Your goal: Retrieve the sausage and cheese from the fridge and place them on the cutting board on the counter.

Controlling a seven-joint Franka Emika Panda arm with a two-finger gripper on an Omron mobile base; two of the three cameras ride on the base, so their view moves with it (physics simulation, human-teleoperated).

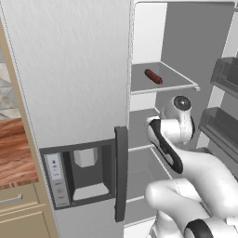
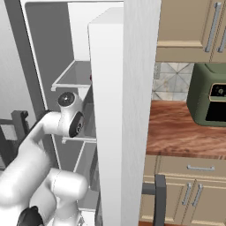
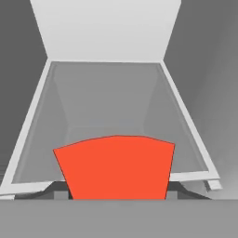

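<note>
Fridge (image 1: 69, 69): right door swung open, left door shut with its dark handle and dispenser panel facing the room; grey shelved inside on show.
Upper shelf (image 1: 181, 82): holds the sausage (image 1: 153, 76), lying alone near the middle, the rest of the shelf bare.
Door bins (image 1: 223, 125): two dark bins on the open door at the right; contents cannot be told.
Cheese (image 3: 116, 167): a broad orange-red face right at the bottom of the hand view, between the finger positions, in front of a bare shelf with a pale rim.
End effector: reaches in below the sausage shelf; fingertips are hidden by the cheese, so whether it grips or only frames the cheese cannot be told.
Room: the arm (image 1: 186, 167) passes between the shut door's edge and the door bins.
Tabletop (image 2: 185, 128): reddish-brown wood beside the fridge, a dark green appliance (image 2: 207, 95) standing at its back.
</note>
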